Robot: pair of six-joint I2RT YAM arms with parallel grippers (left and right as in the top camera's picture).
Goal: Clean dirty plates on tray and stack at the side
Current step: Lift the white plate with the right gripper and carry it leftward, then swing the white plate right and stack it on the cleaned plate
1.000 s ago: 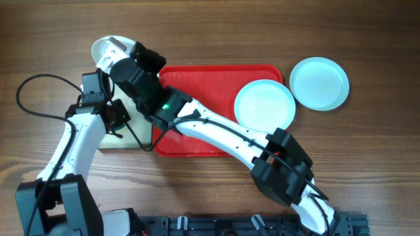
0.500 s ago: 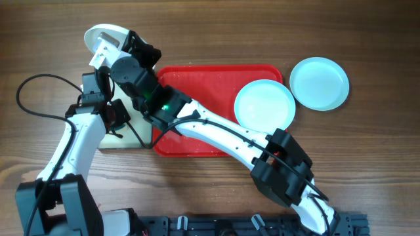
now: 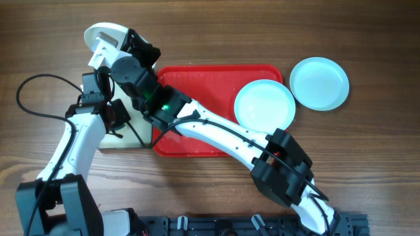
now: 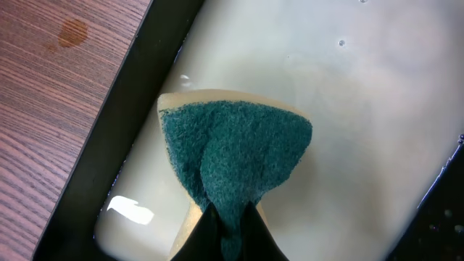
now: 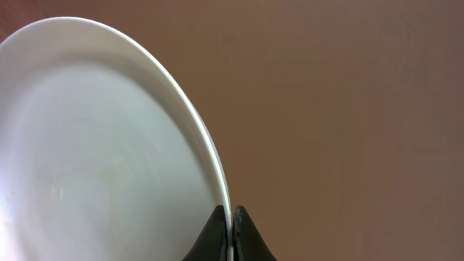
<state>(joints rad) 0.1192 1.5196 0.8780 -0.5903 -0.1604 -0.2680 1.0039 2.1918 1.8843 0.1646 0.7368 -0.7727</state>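
My right gripper [image 3: 113, 51] is shut on the rim of the white plate [image 3: 104, 34], held tilted at the far left above the table; in the right wrist view my right gripper [image 5: 230, 235] pinches the white plate [image 5: 109, 145] on edge. My left gripper [image 4: 230, 232] is shut on a green-topped sponge [image 4: 232, 156] over the pale inside of the small dark-rimmed tray [image 4: 145, 94]. One light-blue plate [image 3: 264, 105] lies on the right end of the red tray [image 3: 203, 82]. Another light-blue plate [image 3: 319, 82] lies on the table to the tray's right.
The small dark-rimmed tray [image 3: 128, 141] sits left of the red tray, mostly hidden by both arms. My right arm [image 3: 216, 131] crosses diagonally over the red tray. A black cable [image 3: 33, 108] loops on the table at the left. A small stain [image 4: 72, 30] marks the wood.
My right gripper has carried the white plate a little further up and to the left, then held still. My left arm has not moved.
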